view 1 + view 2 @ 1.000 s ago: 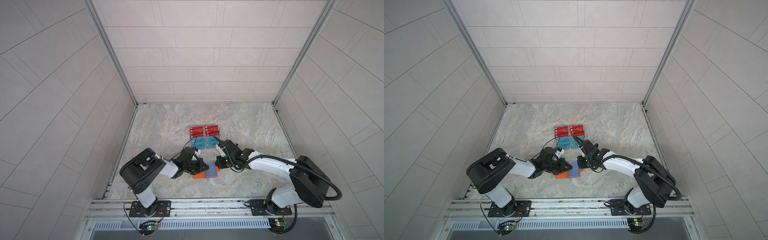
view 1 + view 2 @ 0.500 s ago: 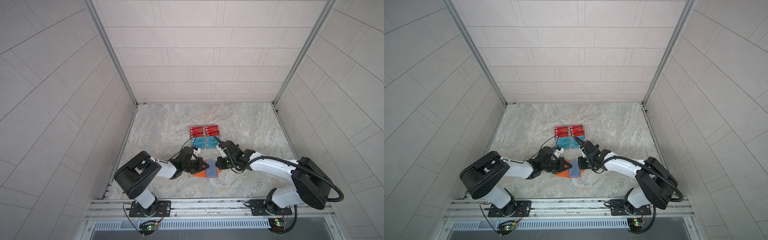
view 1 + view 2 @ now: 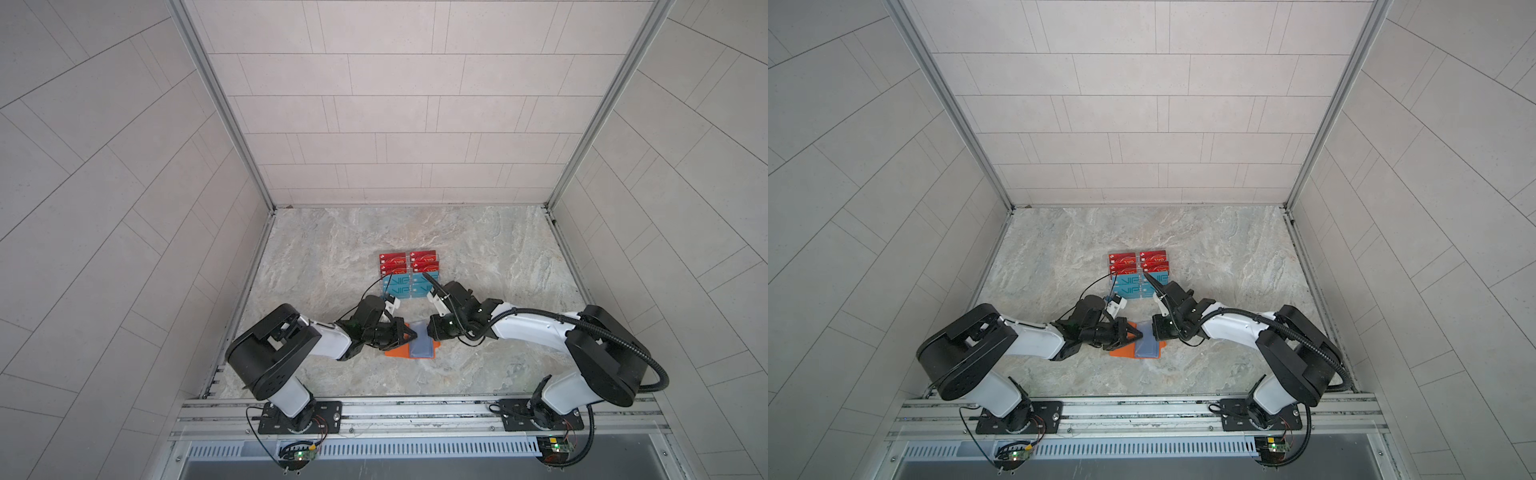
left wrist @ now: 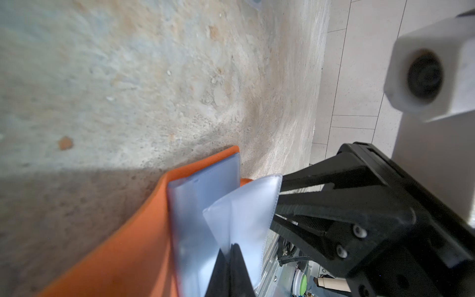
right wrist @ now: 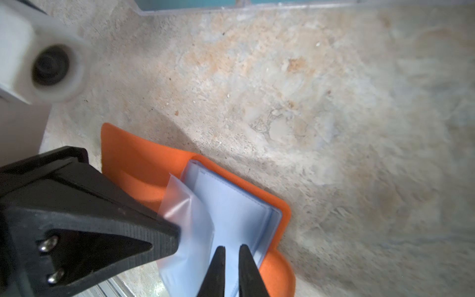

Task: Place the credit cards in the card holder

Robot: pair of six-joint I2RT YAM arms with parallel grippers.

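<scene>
Orange and lying open, the card holder (image 3: 397, 353) sits on the marbled surface (image 3: 478, 257) at the front middle, between the two arms, with its clear sleeves facing up. The left pincer (image 4: 231, 250) is fully closed, pinching one clear sleeve (image 4: 244, 205) and holding it raised off the rest. The right pincer (image 5: 231, 253) meets it from the opposite side, its jaws almost together with only a narrow slit, holding nothing over the sleeves. In both top views the two pincers nearly touch above the card holder. Behind them, apart from the card holder, the red and teal cards (image 3: 409, 272) stand in rows in a clear rack (image 5: 180, 9).
</scene>
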